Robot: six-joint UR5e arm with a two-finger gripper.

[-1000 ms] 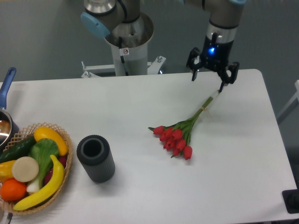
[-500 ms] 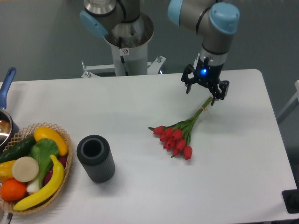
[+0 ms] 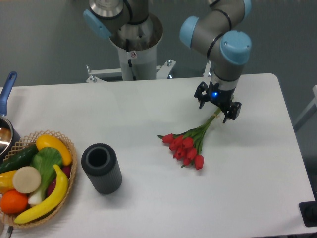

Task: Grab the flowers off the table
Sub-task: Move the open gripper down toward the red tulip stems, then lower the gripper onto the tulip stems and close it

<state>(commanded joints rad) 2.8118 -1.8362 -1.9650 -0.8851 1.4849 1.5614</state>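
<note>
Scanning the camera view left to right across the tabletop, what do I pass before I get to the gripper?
Blue-handled pot at the left edge → fruit basket → dark ribbed cylinder → flowers, red buds first, stems running up and right → gripper, open over the stem end.

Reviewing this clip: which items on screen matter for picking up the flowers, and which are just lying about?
Part of the job:
- flowers, lying on the table
- claw, open, straddling the stem end

Just lying about:
- dark ribbed cylinder, upright
- wicker basket of fruit and vegetables
- blue-handled pot at the left edge
</note>
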